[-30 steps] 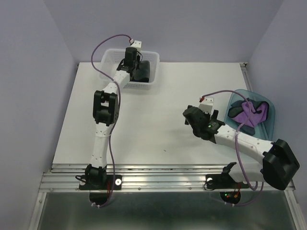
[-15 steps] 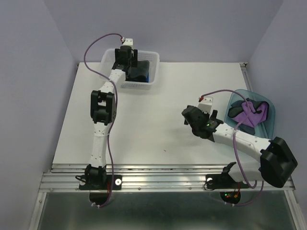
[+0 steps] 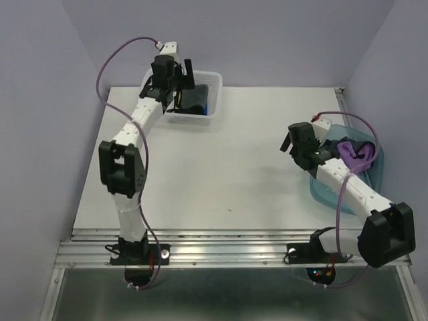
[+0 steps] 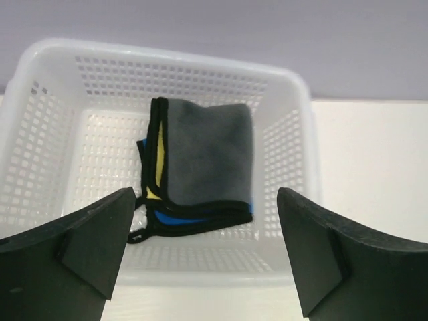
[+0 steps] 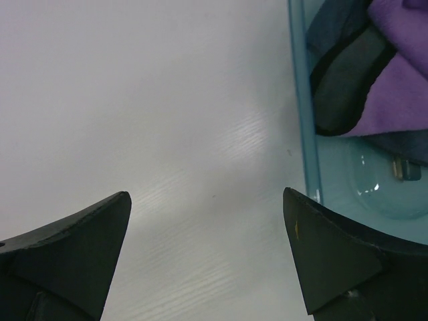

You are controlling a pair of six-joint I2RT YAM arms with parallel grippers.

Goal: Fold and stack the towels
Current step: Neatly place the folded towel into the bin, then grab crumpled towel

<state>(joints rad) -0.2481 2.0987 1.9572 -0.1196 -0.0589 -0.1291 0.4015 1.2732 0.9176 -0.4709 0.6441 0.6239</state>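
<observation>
beneath grey towel, blue towel mostly hidden, tub cropped

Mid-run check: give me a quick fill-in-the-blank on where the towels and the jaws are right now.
1. The top towel of the stack in the white basket is ____.
2. The purple towel lies in the translucent blue ____.
3. Both arms' jaws stand ____, holding nothing.

Missing words: grey; tub; open
</observation>
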